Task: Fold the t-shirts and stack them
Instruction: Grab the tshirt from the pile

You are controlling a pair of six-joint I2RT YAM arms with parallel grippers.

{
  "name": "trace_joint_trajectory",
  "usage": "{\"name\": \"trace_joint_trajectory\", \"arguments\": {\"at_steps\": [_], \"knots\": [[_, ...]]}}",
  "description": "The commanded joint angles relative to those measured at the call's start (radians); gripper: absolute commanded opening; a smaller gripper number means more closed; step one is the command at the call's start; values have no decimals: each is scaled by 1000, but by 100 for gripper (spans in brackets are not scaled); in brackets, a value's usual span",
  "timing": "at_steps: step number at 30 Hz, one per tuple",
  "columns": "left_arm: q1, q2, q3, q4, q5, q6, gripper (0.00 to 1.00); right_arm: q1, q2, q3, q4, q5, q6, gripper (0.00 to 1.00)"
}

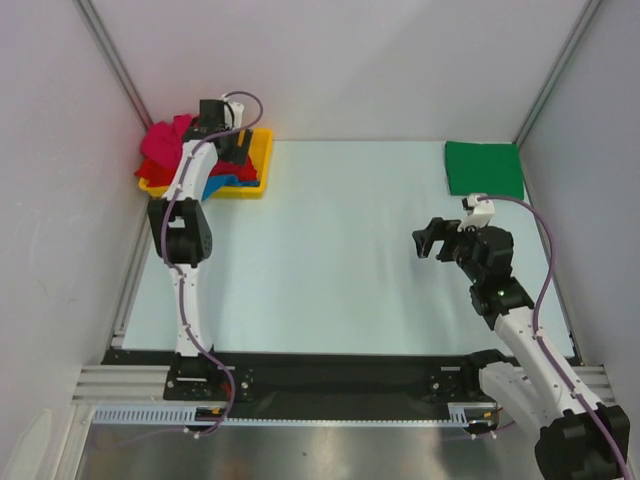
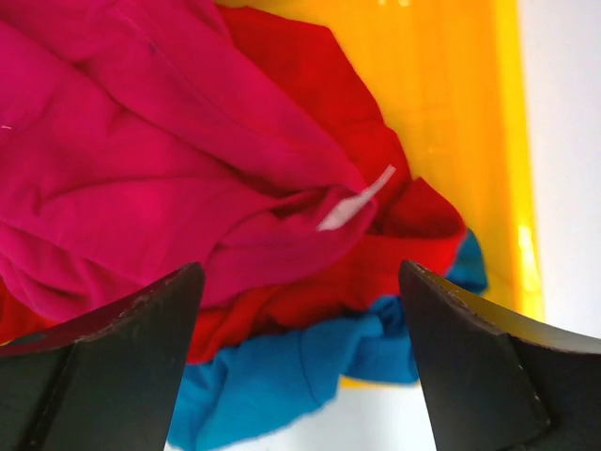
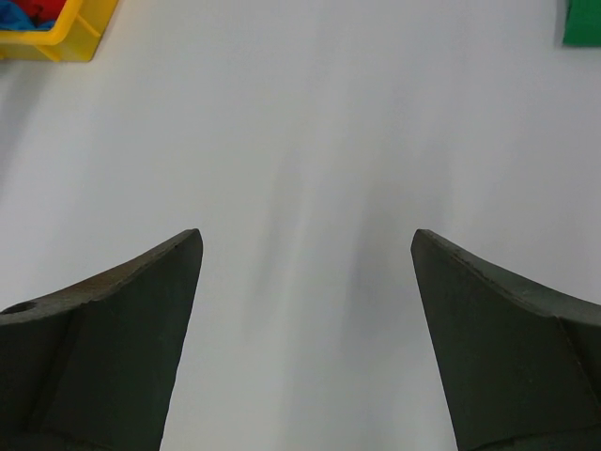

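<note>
Left gripper [image 2: 300, 282] hung over the tray [image 2: 451, 113], jaws wide apart, holding nothing; pink shirt [image 2: 141, 169] lay crumpled atop red shirt [image 2: 319, 85] and blue shirt [image 2: 282, 376], both mostly hidden. Right gripper [image 3: 305, 249], jaws wide too, hovered over the surface [image 1: 330, 250]; green shirt [image 1: 484, 168] lay folded far right, cut off in wrist view.

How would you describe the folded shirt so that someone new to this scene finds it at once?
Start at the table and go to its far right corner. The green shirt lies there alone, flat, a neat rectangle. The pink shirt, red shirt and blue shirt are crumpled in a heap in the yellow tray at the far left.
</note>
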Motion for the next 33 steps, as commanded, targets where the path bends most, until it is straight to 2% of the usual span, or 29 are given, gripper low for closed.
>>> {"name": "trace_joint_trajectory", "arguments": {"at_steps": [1, 2, 6, 11, 14, 17, 18, 19, 21, 27, 33], "knots": [[19, 23, 87, 133, -36, -36, 91, 27, 4, 77, -59, 0, -2, 100], [46, 40, 104, 138, -37, -41, 90, 39, 3, 78, -64, 12, -5, 100], [83, 99, 117, 121, 8, -70, 69, 58, 3, 92, -85, 37, -16, 100], [83, 93, 28, 103, 145, -42, 66, 63, 12, 118, -108, 66, -42, 100], [85, 96, 37, 101, 200, -36, 61, 63, 32, 132, -114, 63, -55, 100], [85, 100, 38, 87, 198, -45, 39, 63, 52, 158, -128, 63, -60, 100], [86, 100, 38, 77, 196, -48, 22, 64, 55, 164, -125, 63, -68, 100], [85, 99, 38, 71, 200, -48, 14, 63, 56, 166, -121, 62, -68, 100], [86, 79, 34, 64, 196, -45, 7, 63, 53, 166, -110, 60, -69, 100], [85, -93, 12, 120, 191, -54, 5, 66, 55, 179, -108, 49, -69, 100], [71, -281, 66, 106, 223, -48, 3, 84, 55, 218, -105, 62, -68, 100]]}}
